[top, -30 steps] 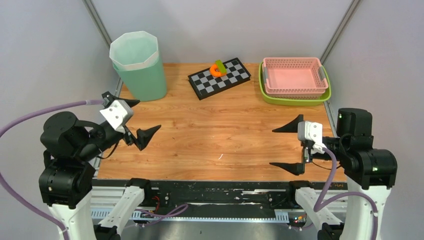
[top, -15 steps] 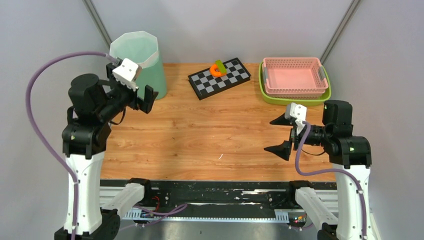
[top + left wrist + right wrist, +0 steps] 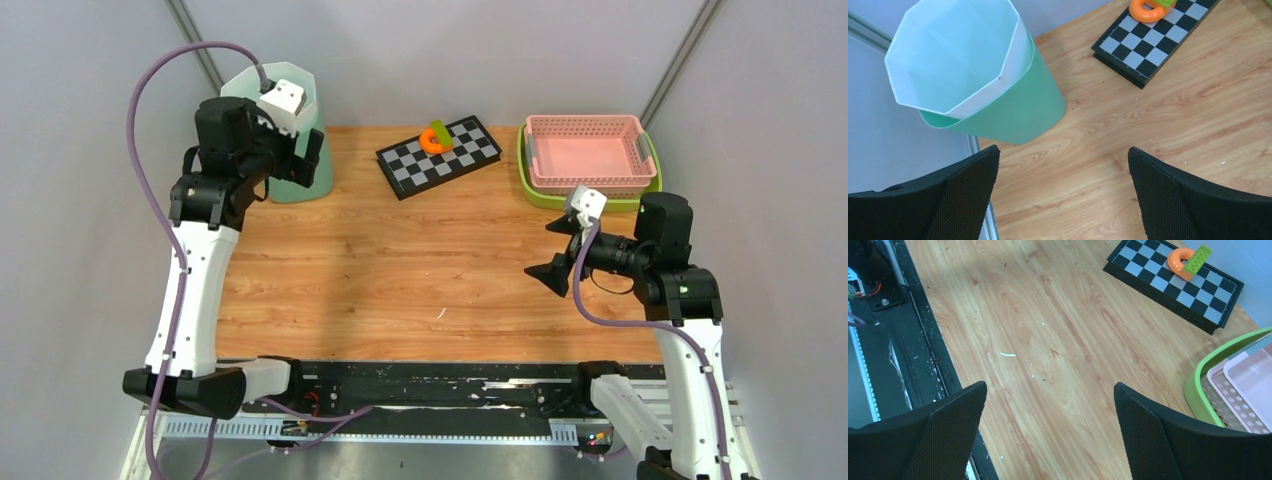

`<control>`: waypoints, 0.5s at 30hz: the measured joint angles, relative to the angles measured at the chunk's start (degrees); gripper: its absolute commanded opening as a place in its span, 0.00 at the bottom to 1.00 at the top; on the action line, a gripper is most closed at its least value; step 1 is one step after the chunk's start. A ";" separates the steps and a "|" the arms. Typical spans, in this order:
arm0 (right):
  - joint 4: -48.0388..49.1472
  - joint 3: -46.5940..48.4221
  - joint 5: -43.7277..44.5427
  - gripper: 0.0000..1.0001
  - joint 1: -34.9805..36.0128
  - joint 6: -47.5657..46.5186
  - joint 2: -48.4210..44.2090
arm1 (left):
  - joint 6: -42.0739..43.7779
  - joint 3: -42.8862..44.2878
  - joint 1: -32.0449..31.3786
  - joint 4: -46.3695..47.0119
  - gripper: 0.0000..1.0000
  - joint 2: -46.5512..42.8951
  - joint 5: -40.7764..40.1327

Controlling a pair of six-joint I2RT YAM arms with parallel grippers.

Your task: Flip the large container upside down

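Top external | left arm (image 3: pixel 200 260) hides much of large container (image 3: pixel 295 190) | both jaws wide, empty

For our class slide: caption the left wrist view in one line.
Open left fingers hover before the upright green bin, checkerboard off to the side.

Middle of the tabletop (image 3: pixel 400 270) is wide open wood, loads of room from 3 round to 9 o'clock. The far edge is busier: green bin (image 3: pixel 1013 110) in the 10 o'clock corner close to the side wall (image 3: pixel 878 125), chessboard (image 3: pixel 440 157) at 12, stacked baskets (image 3: pixel 585 155) at 2. There's a decent gap between bin and chessboard.
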 measured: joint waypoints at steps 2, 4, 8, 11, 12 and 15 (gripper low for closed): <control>1.33 -0.66 0.90 0.99 0.04 1.03 0.00 | 0.48 0.92 -0.72 0.11 1.00 1.49 -2.27; 2.73 -1.27 1.66 0.99 0.09 1.81 0.00 | 1.07 1.57 -2.19 0.39 1.00 2.64 -3.91; 4.17 -1.86 2.69 0.99 0.20 2.78 -0.02 | 1.79 3.48 -3.61 0.74 1.00 5.62 -6.58; 5.16 -2.27 3.04 0.99 0.26 3.26 -0.07 | 2.36 5.51 -4.11 0.90 1.00 8.15 -8.94; 5.46 -2.43 3.13 0.99 0.31 3.43 -0.09 | 2.51 6.10 -4.22 0.92 1.00 8.96 -9.49; 6.23 -2.71 3.63 0.99 0.37 4.07 -0.07 | 2.62 7.96 -4.50 0.94 1.00 11.13 -11.23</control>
